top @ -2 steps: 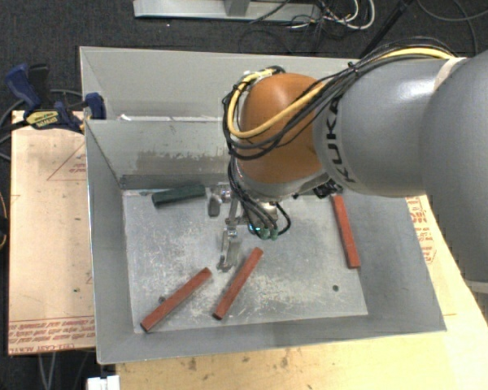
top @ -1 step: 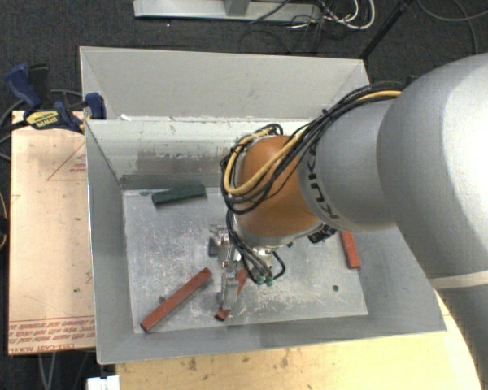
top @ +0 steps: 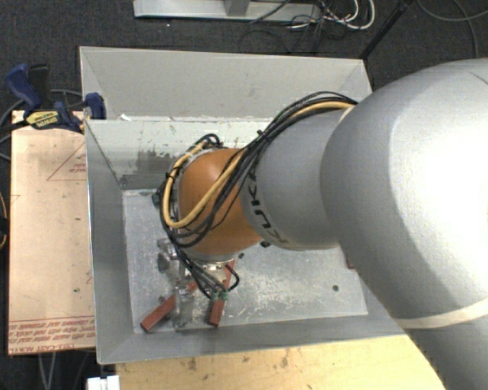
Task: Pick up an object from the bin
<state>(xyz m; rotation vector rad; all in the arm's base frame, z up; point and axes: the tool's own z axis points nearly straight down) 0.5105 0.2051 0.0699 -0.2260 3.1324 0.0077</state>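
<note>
The gripper (top: 183, 311) is seen low in the bin (top: 106, 242), toward 7 o'clock of its floor. A reddish-brown bar (top: 158, 316) is found just beside it at 9 o'clock, and a shorter brown piece (top: 215, 313) at 3 o'clock. Whether the gripper is apart or together cannot be told.

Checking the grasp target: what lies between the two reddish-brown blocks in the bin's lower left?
The hand stands between the left block and the right block, seen in the camera view.
</note>
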